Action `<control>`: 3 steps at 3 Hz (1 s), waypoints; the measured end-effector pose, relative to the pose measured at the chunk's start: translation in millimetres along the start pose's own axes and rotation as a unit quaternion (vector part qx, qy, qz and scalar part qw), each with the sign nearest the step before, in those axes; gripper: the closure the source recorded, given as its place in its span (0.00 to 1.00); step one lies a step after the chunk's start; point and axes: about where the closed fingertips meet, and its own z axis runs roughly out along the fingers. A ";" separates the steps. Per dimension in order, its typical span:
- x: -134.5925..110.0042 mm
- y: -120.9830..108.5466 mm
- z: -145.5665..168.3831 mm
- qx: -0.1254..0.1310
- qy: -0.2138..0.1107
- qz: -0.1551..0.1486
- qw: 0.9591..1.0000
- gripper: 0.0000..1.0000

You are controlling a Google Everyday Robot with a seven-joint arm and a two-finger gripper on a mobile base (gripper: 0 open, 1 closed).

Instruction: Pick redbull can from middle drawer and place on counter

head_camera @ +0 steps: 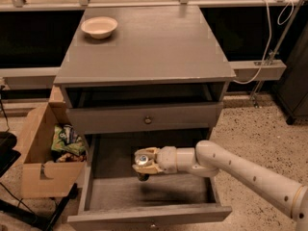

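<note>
The redbull can (141,160) shows its shiny silver top between my gripper's cream fingers (150,152). My gripper (142,163) is shut on the can and holds it a little above the wood-grain floor of the open middle drawer (115,192), over its left half. A shadow lies on the floor under the can. My white arm (226,166) reaches in from the lower right. The grey counter (154,42) is above, at the top of the cabinet.
A cream bowl (99,27) sits at the counter's back left corner. Under the counter is a dark frontless slot (144,95), then a closed grey drawer with a knob (147,121). A cardboard box (41,177) with snack bags stands on the floor at the left.
</note>
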 end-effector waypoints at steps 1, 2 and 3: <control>-49.5 -0.4 -59.1 0.020 0.032 0.045 0.998 1.00; -128.5 -17.0 -130.6 0.037 0.059 0.074 0.995 1.00; -244.5 -40.5 -194.5 0.065 0.064 0.059 0.994 1.00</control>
